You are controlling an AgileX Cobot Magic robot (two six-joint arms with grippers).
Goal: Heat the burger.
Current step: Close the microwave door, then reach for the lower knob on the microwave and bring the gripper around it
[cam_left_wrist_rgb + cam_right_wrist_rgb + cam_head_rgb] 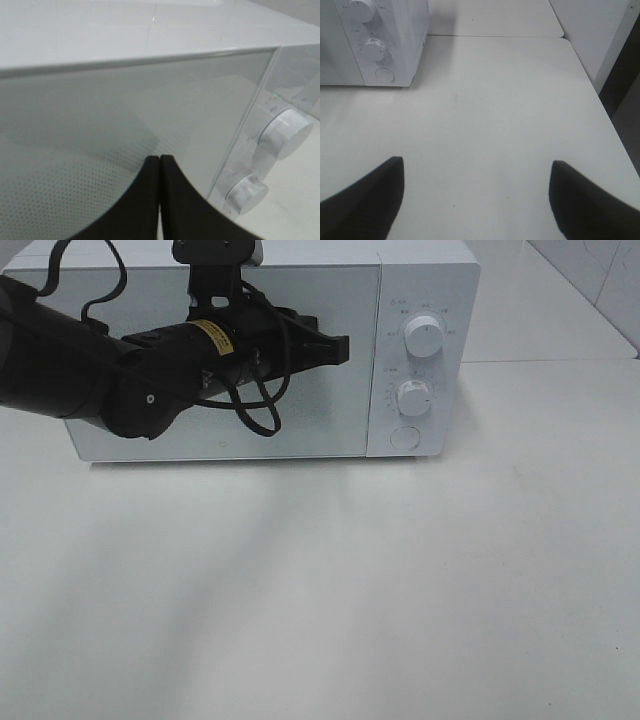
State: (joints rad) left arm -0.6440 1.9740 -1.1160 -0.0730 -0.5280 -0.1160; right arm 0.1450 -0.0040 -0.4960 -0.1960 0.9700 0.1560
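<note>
Left tool (343, 345) is hovering pinched shut before the closed microwave (425, 275) door, pointing toward the knobs (424, 337) — likely to set the heat. Right tool (476, 165) is hanging spread wide over the worktop (495, 100), idle. Burger isn't showing — presumably inside.

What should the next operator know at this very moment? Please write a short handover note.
Left claw: shut, holding nothing, close in front of the door of the microwave, near the door's edge by the knobs. Whether it touches cannot be told.
Right claw: open, empty, over the table, away from the microwave.
Burger: in no view. The door is shut and not see-through, so it may be inside.
Done: door closed.
Left: probably set the upper knob and lower knob; first confirm the burger is inside.
</note>
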